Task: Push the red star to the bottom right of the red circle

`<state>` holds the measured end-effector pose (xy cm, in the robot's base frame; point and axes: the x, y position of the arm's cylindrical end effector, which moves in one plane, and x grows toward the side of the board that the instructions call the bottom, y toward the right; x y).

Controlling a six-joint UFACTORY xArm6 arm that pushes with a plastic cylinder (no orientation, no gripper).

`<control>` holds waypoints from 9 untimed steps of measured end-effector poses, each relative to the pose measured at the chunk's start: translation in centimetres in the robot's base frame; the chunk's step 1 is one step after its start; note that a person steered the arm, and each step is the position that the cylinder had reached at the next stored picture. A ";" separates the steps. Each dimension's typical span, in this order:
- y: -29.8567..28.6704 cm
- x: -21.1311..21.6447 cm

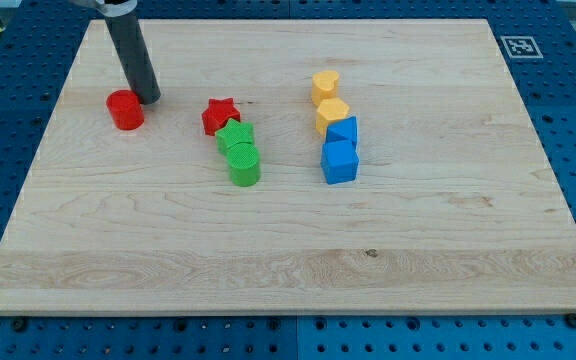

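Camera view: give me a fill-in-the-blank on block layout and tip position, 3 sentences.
1. My tip sits just to the view's ____ of the red circle.
2. The red star touches a ____ block at its lower right.
3. The two blue blocks sit directly below the two ____ ones.

Missing words: right; green; yellow
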<state>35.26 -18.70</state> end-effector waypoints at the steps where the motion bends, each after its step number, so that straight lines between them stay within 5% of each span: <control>1: 0.9 0.0; 4: 14.5 1.0; 9: 8.3 3.8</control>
<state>39.01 -10.41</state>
